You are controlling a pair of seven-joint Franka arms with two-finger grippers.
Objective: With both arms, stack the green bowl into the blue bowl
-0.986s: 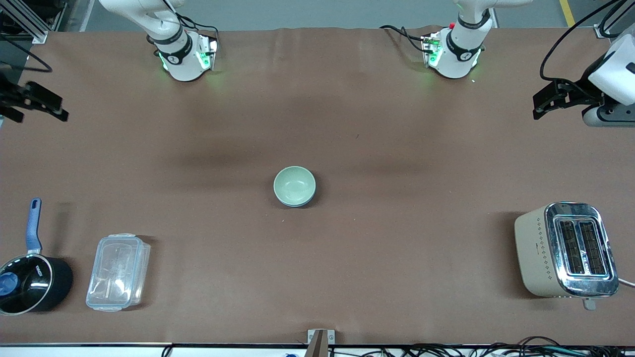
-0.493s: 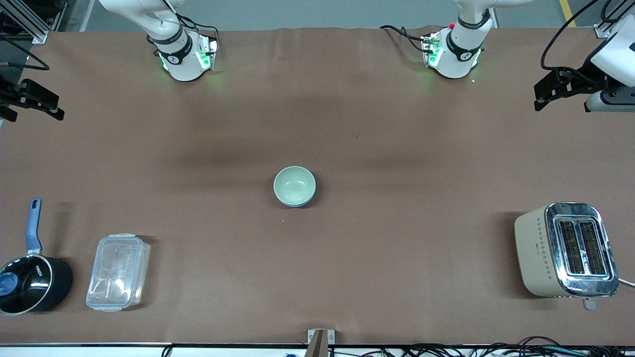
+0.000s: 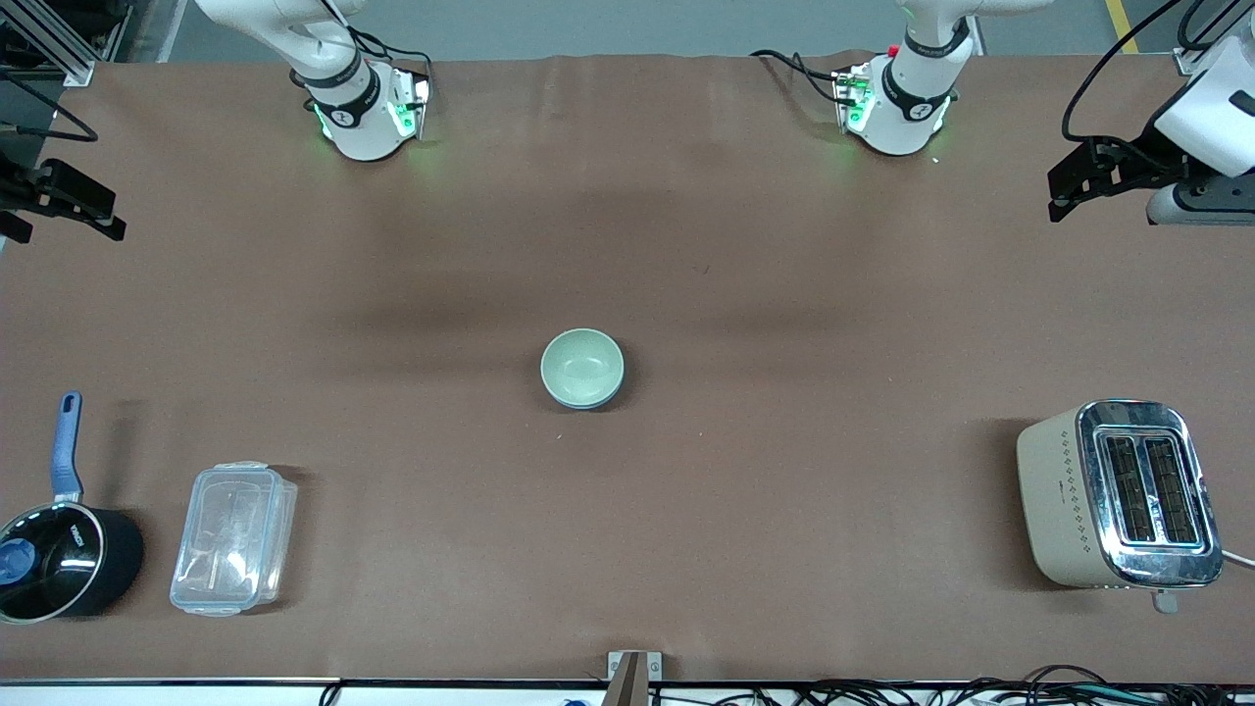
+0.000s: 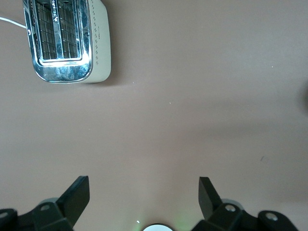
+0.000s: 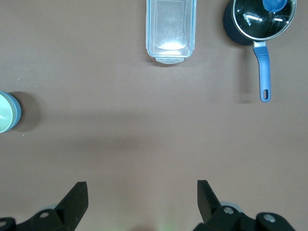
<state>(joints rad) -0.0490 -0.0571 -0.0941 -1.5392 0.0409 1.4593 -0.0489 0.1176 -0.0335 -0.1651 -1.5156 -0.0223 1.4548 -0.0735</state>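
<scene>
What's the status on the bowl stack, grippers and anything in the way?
Left gripper open, empty, up over bare table. Right gripper open, empty, likewise. Green bowl nested in blue bowl, mid-table. Nothing near the stack.

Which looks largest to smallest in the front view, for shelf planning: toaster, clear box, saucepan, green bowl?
1. toaster
2. and 3. saucepan with its handle and clear box: alike, not ranked
4. green bowl

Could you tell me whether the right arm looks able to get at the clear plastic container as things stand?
Probably yes. The right gripper is open over bare table, and nothing lies between it and the clear plastic container; the black saucepan sits beside the container, apart from it.
</scene>
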